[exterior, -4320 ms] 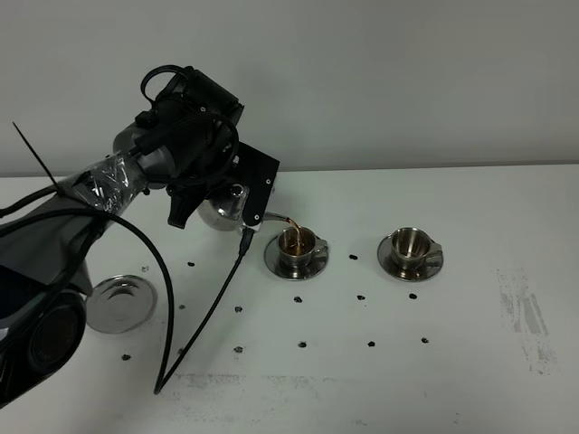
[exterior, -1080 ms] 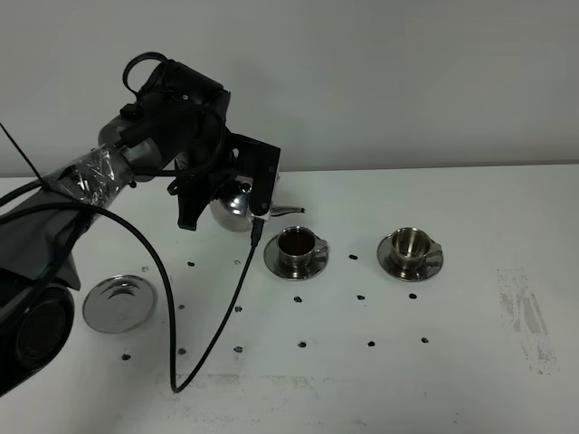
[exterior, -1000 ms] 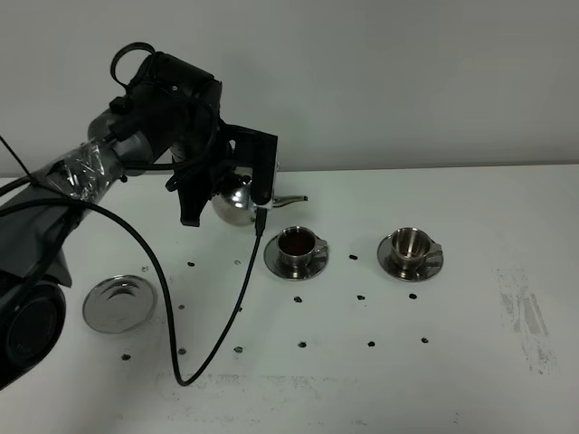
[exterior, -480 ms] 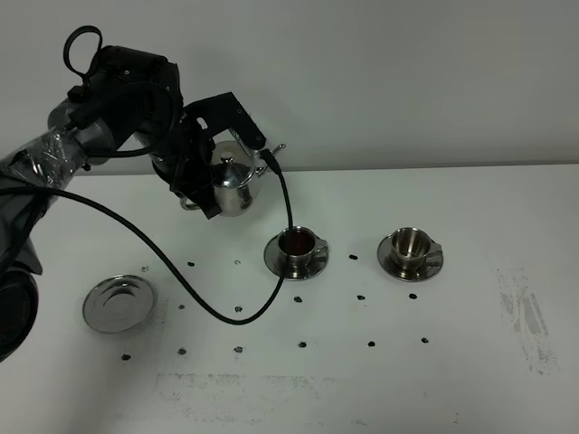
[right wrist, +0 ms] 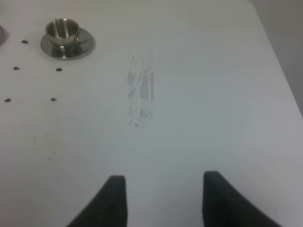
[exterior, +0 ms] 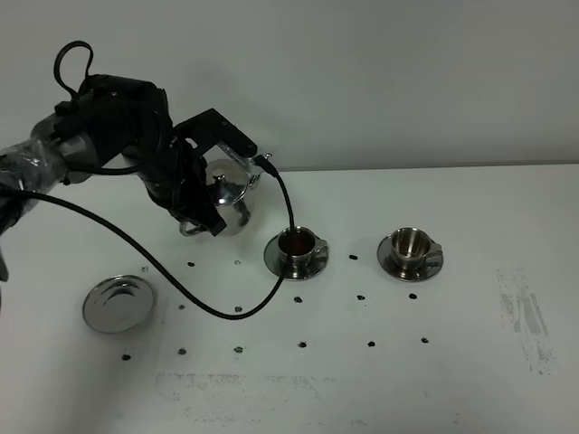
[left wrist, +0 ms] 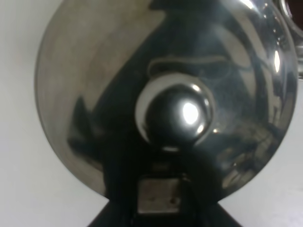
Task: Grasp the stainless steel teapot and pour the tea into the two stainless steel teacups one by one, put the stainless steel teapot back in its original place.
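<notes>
The stainless steel teapot (exterior: pixel 231 194) hangs roughly upright above the table, left of both teacups, with my left gripper (exterior: pixel 197 215) shut on its loop handle. In the left wrist view its lid and knob (left wrist: pixel 173 113) fill the picture, and the left gripper (left wrist: pixel 158 201) grips the loop handle. The nearer teacup (exterior: pixel 296 246) holds reddish-brown tea (exterior: pixel 294 242). The farther teacup (exterior: pixel 410 242) looks empty and also shows as the teacup (right wrist: pixel 64 30) on its saucer. The bare round saucer (exterior: pixel 118 303) lies at the front left. My right gripper (right wrist: pixel 163 198) hovers open over bare table.
A black cable (exterior: pixel 226 307) loops from the left arm down over the table in front of the filled cup. Small dark marks (exterior: pixel 301 344) dot the white tabletop. A scuffed patch (right wrist: pixel 139 94) lies on the right side, near the table's right edge.
The teapot has swung away from the filled cup, turning with the wrist, and moved left and slightly down. The cable has trailed along. The right gripper has stayed put.
</notes>
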Controlling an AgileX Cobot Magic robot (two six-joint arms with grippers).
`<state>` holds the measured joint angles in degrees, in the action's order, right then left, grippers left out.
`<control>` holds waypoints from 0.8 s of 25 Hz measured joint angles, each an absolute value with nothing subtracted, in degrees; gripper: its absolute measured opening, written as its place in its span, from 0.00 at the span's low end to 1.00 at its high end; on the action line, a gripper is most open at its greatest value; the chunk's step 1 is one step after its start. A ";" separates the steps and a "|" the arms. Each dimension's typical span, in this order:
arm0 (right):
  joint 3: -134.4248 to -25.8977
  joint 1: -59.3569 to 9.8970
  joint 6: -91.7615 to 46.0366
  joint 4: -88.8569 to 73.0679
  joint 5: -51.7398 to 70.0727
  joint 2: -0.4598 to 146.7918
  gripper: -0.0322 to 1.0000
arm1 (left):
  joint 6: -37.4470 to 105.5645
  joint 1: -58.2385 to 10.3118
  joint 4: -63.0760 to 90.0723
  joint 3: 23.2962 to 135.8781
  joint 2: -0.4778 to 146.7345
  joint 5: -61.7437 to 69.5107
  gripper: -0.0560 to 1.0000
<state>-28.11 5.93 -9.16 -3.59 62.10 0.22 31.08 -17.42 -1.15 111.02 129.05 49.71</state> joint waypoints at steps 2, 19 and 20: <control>-28.11 5.93 -9.22 -3.59 62.10 0.22 0.41 | 29.63 -16.89 -0.85 108.03 127.51 47.75 0.29; -28.11 5.93 -9.17 -3.54 62.10 0.22 0.41 | 27.28 -16.21 2.97 97.11 127.33 37.79 0.29; -28.11 5.93 -9.17 -3.54 62.10 0.22 0.41 | 27.28 -16.21 2.97 97.31 127.26 38.15 0.29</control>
<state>-28.11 5.93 -9.17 -3.54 62.10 0.22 27.28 -16.21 2.97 97.31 127.26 38.15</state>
